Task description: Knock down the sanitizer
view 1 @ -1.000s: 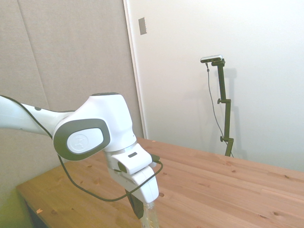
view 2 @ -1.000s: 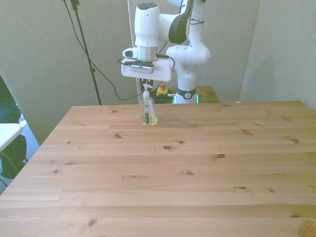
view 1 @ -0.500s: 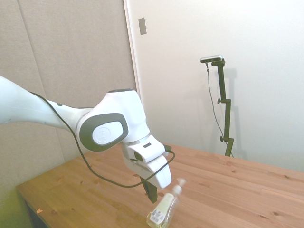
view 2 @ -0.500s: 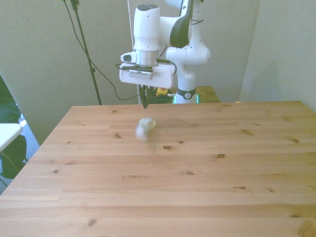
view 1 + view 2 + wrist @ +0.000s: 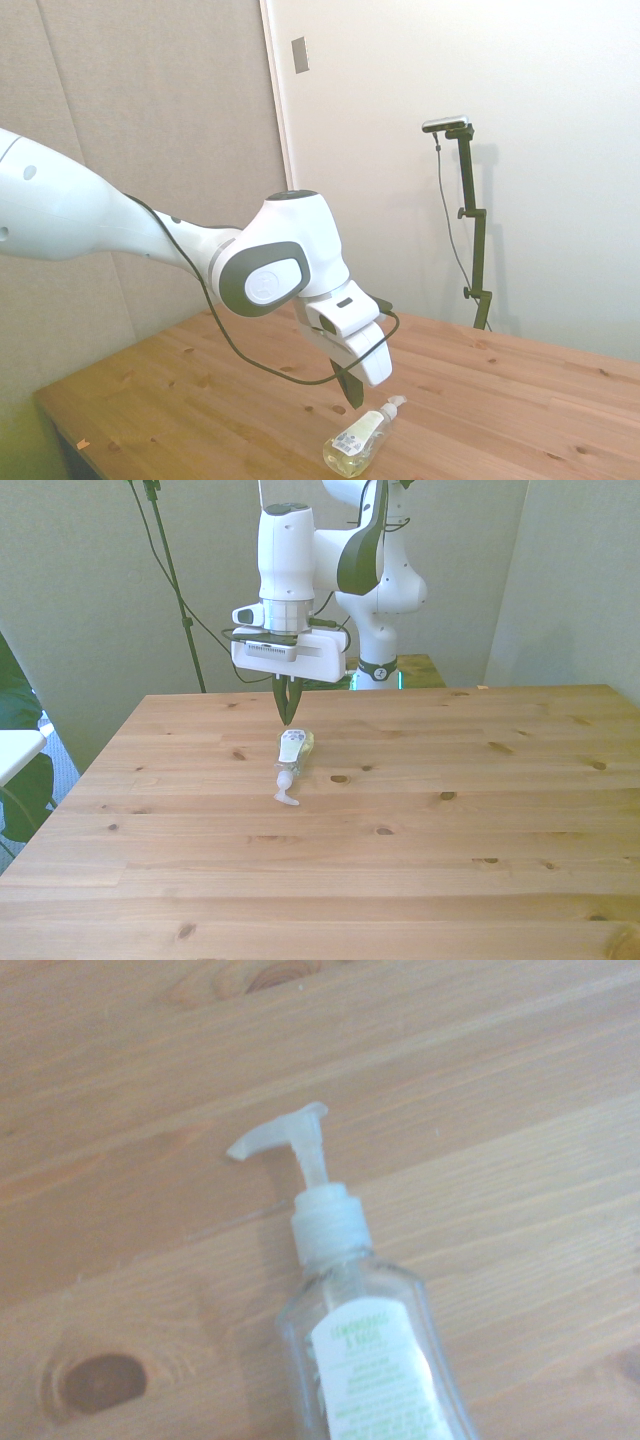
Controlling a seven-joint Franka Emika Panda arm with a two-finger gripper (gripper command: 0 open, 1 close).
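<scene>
Wooden table (image 5: 400, 860) before plain pale walls (image 5: 560, 150).

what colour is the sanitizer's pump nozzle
White, slightly translucent; the pump nozzle shows best in the wrist view.

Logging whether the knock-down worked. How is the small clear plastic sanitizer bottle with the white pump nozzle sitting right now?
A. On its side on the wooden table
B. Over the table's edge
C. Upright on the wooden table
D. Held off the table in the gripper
A: the small clear sanitizer bottle lies flat on the wooden table, pump nozzle pointing away from the gripper, which hangs above it, apart.
</scene>
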